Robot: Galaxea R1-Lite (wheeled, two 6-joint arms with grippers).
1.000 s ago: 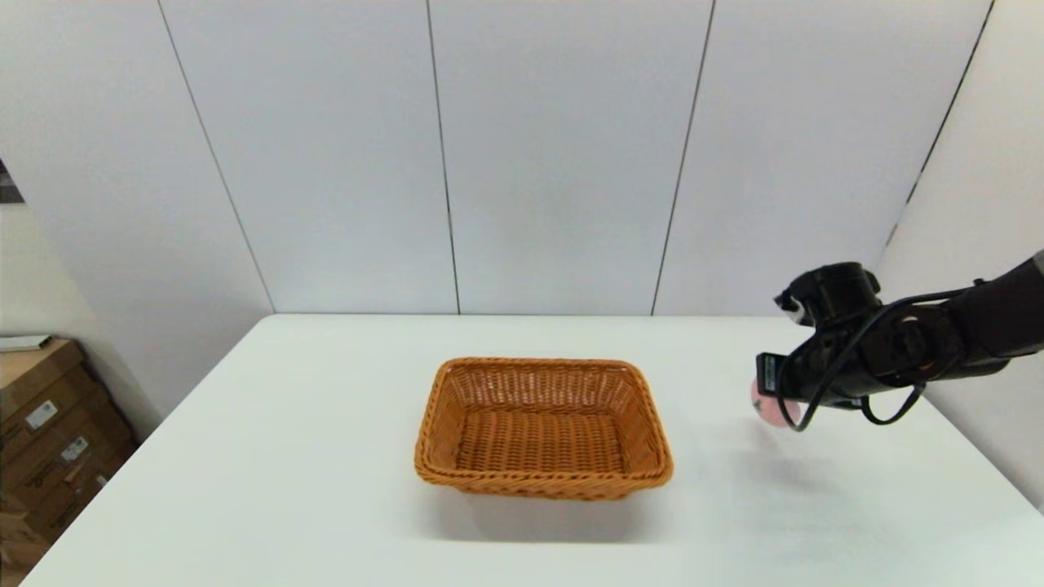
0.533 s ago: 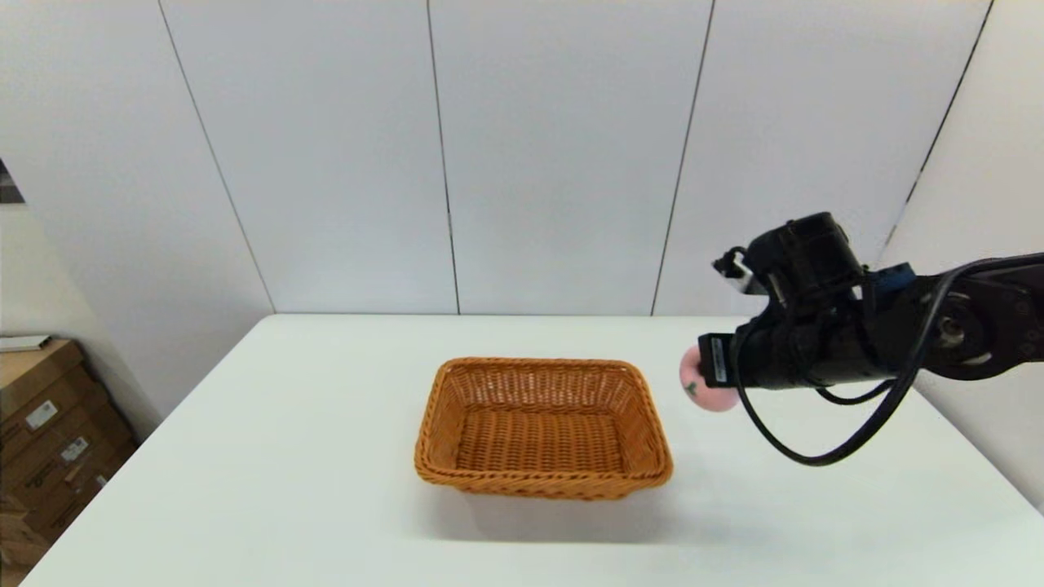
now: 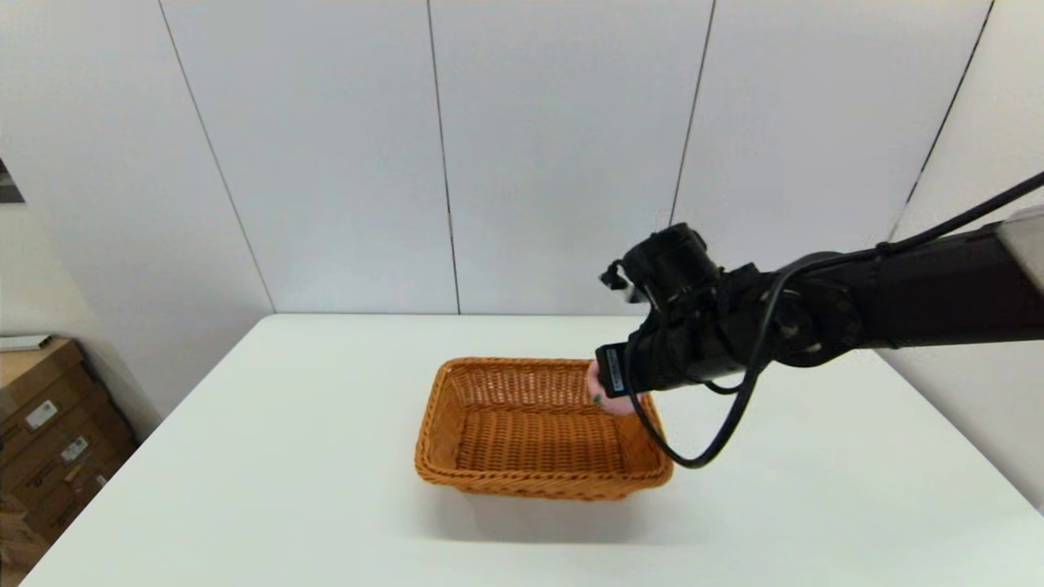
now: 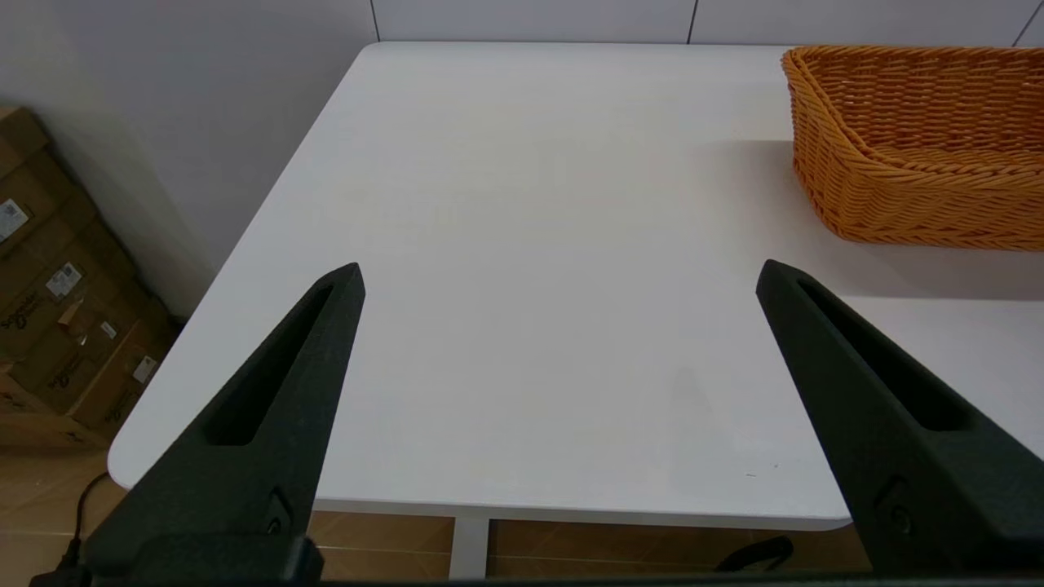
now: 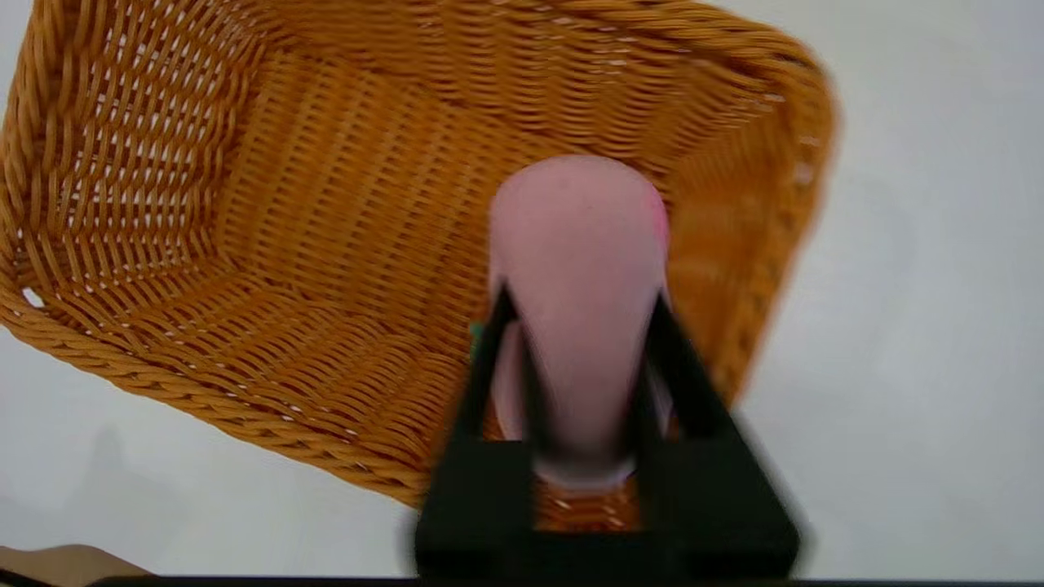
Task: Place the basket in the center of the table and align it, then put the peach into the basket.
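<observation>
Fingers [image 5: 497, 342] of right gripper [image 3: 608, 383] clamped on peach [image 5: 579, 269], over right end of basket [image 3: 457, 424], just inside rim. Basket mid-table [image 3: 285, 456]. Best carried further toward centre, lowered close to the woven floor, then released gently to avoid rolling or bouncing. Left gripper [image 4: 559, 277] parked near table's left, spread wide, empty.
</observation>
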